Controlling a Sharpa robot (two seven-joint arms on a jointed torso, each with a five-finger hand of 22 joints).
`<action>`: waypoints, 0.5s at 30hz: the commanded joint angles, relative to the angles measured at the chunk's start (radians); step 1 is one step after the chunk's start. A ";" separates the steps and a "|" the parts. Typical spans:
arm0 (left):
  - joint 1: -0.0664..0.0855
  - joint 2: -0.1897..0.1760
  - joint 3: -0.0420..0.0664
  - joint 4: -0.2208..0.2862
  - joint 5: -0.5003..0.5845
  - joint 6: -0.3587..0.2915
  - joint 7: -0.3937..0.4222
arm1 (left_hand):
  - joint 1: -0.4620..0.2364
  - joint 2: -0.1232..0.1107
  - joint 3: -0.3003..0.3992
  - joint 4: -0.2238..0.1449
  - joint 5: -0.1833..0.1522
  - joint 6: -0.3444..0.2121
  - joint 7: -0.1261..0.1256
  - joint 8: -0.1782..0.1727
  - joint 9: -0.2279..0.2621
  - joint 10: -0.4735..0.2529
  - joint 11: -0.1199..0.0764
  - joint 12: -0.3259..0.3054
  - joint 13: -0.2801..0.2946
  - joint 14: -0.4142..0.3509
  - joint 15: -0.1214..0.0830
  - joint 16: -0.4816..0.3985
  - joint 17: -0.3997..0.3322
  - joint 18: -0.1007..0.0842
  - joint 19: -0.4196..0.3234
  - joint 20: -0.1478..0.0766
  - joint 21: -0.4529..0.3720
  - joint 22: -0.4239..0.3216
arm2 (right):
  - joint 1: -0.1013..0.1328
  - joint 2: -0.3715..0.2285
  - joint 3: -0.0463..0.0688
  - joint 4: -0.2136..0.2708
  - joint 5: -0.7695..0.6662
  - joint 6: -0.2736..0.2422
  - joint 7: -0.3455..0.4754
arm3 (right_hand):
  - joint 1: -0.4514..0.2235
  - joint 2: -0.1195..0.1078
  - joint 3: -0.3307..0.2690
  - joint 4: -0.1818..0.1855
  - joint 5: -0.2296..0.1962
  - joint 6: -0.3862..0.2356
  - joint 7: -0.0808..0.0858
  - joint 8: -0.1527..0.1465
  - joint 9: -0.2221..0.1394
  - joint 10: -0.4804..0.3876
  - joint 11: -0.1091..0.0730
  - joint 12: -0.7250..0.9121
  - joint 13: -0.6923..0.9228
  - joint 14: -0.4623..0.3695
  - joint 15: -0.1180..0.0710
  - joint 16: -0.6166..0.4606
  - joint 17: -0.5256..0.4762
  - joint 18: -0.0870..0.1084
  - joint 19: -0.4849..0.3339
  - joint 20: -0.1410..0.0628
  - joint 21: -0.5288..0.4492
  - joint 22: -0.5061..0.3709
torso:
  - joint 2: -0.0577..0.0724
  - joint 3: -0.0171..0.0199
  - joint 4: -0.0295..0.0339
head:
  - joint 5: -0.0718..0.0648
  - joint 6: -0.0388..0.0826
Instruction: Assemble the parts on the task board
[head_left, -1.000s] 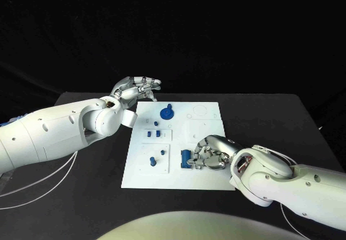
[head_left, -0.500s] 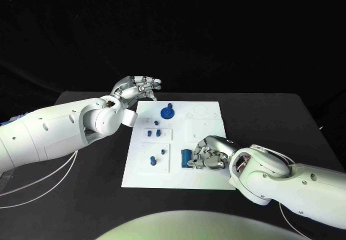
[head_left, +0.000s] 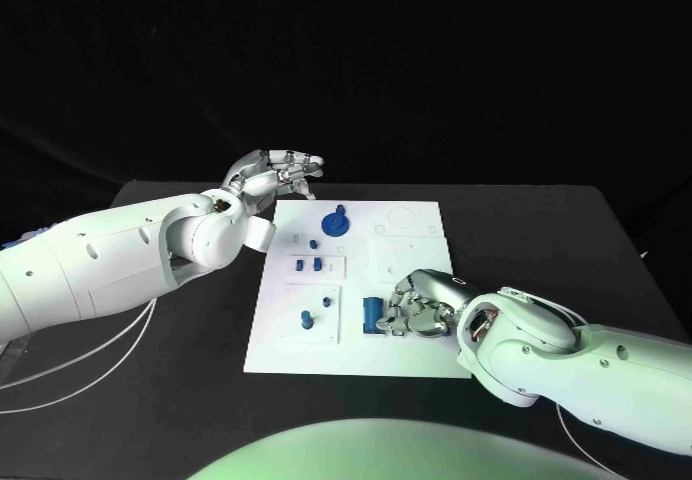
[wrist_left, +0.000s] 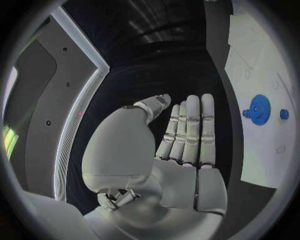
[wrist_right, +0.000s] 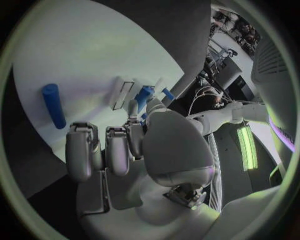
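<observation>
The white task board (head_left: 346, 355) lies in the middle of the black table. A blue gear (head_left: 333, 223) stands near its far edge, and small blue pegs (head_left: 303, 266) stand on its left half. A blue cylinder (head_left: 372, 313) lies near the front. My right hand (head_left: 418, 305) hovers over the board just right of that cylinder, fingers curled in, with nothing seen in them. In the right wrist view the cylinder (wrist_right: 54, 105) lies apart from the curled fingers (wrist_right: 94, 150). My left hand (head_left: 271, 175) hovers beyond the board's far left corner, fingers stretched out and holding nothing; the gear (wrist_left: 257, 109) shows beside it.
White cables (head_left: 87, 370) trail over the table under my left arm. Bare black table (head_left: 562, 240) lies right of the board and on its left (head_left: 188, 340). Pale raised blocks (head_left: 397, 255) sit on the board's left half.
</observation>
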 joint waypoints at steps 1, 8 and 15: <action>0.000 0.000 0.001 0.002 -0.003 0.013 0.005 | -0.008 0.003 -0.001 0.005 0.006 -0.007 0.001 0.003 0.001 -0.003 0.000 0.003 0.001 -0.008 -0.002 0.005 -0.002 0.012 0.000 0.005 -0.002 -0.001 | -0.001 0.001 0.000 -0.002 -0.038 -0.017 -0.027 | 0.012 -0.001 0.008 -0.001 -0.002 0.008 -0.003 0.006 -0.001 0.009 -0.002 0.003 0.053 0.070 -0.007 0.007 0.085 -0.014 0.049 -0.008 0.004 0.223 | 0.000 -0.0007 0.0018 | -0.001 -0.001; 0.000 0.000 0.001 0.002 -0.003 0.014 0.005 | -0.007 0.004 -0.001 0.005 0.006 -0.008 0.001 0.004 0.002 -0.005 0.000 0.005 0.001 -0.008 -0.002 0.006 -0.002 0.012 0.001 0.005 -0.004 -0.002 | -0.001 -0.006 0.001 0.004 -0.052 -0.047 -0.026 | 0.009 0.006 0.011 0.003 0.002 0.011 -0.003 0.007 -0.002 0.012 -0.003 0.006 0.057 0.070 -0.008 0.007 0.086 -0.015 0.050 -0.009 0.006 0.224 | -0.001 0.0002 -0.0003 | 0.001 -0.002; 0.000 -0.002 0.001 0.003 -0.003 0.014 0.005 | -0.007 0.004 -0.001 0.005 0.006 -0.008 0.001 0.004 0.002 -0.005 0.000 0.005 0.001 -0.008 -0.002 0.006 -0.002 0.012 0.001 0.005 -0.004 -0.002 | 0.003 -0.054 0.004 0.031 -0.050 -0.078 -0.011 | 0.002 -0.003 0.008 0.003 0.008 0.001 0.000 0.000 -0.005 -0.004 -0.001 -0.021 0.035 0.068 -0.007 0.004 0.079 -0.011 0.043 -0.010 -0.011 0.219 | -0.002 -0.0019 -0.0007 | 0.000 0.001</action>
